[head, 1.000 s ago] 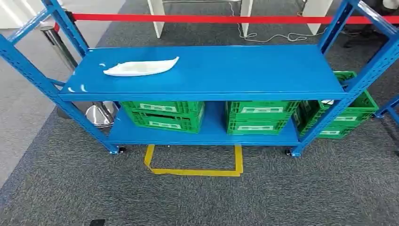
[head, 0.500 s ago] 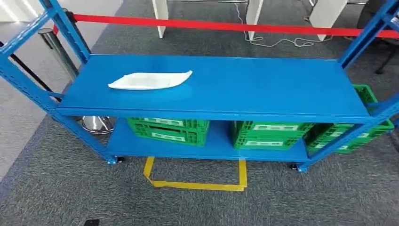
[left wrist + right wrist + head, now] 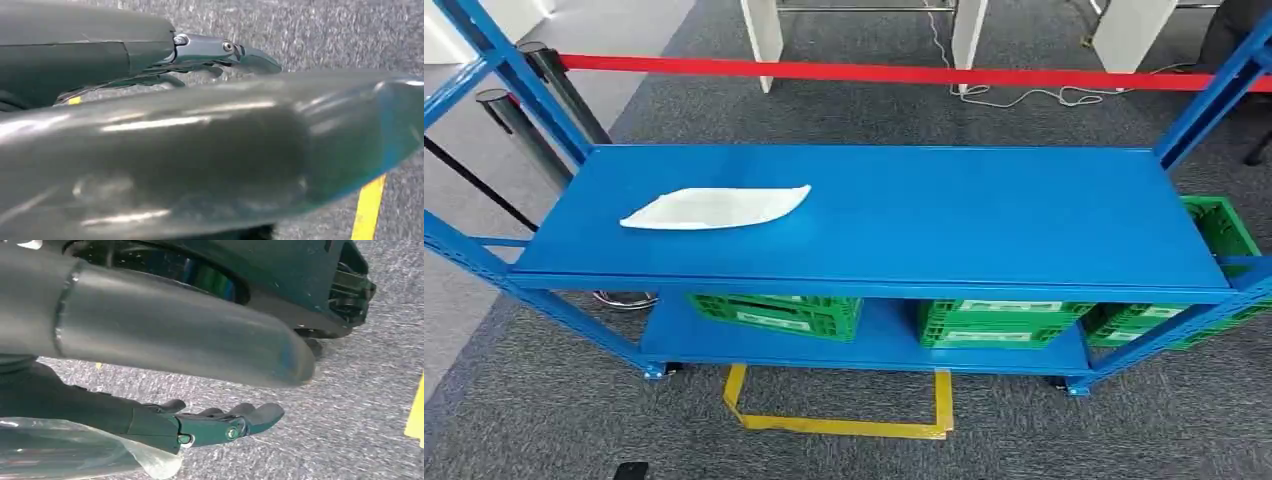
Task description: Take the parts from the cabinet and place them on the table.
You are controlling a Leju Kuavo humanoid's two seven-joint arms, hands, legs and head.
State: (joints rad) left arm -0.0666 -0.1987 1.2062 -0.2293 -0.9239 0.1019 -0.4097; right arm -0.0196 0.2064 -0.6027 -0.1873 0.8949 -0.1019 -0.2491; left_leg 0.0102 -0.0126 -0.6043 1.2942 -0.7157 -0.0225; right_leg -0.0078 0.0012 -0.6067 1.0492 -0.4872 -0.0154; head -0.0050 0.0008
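Head view: blue metal cabinet point(image 3: 984, 225) with two shelves fills the frame. White flat part point(image 3: 716, 208) lies on the top shelf at about 9 o'clock, about midway between the front and back edges, apart from everything else. On the lower shelf sit green crates point(image 3: 779, 312), two side by side under the top shelf; another green crate point(image 3: 1219, 230) sits past the cabinet's end at 3 o'clock. Yellow tape outline point(image 3: 839, 420) marks the grey carpet at 6 o'clock in front of the cabinet. Red barrier belt point(image 3: 904, 73) runs across at 12 o'clock behind the cabinet, chrome stanchion posts point(image 3: 519, 125) at 10 o'clock.

Left wrist view: left hand point(image 3: 215, 55) hangs over grey carpet, fingers stretched out straight and loose, holding nothing. Yellow tape strip point(image 3: 367, 212) on the floor at 5 o'clock.

Right wrist view: right hand point(image 3: 220, 422) hangs over grey carpet, fingers extended and slightly spread, nothing in them. Bit of yellow tape point(image 3: 415, 415) at 3 o'clock.
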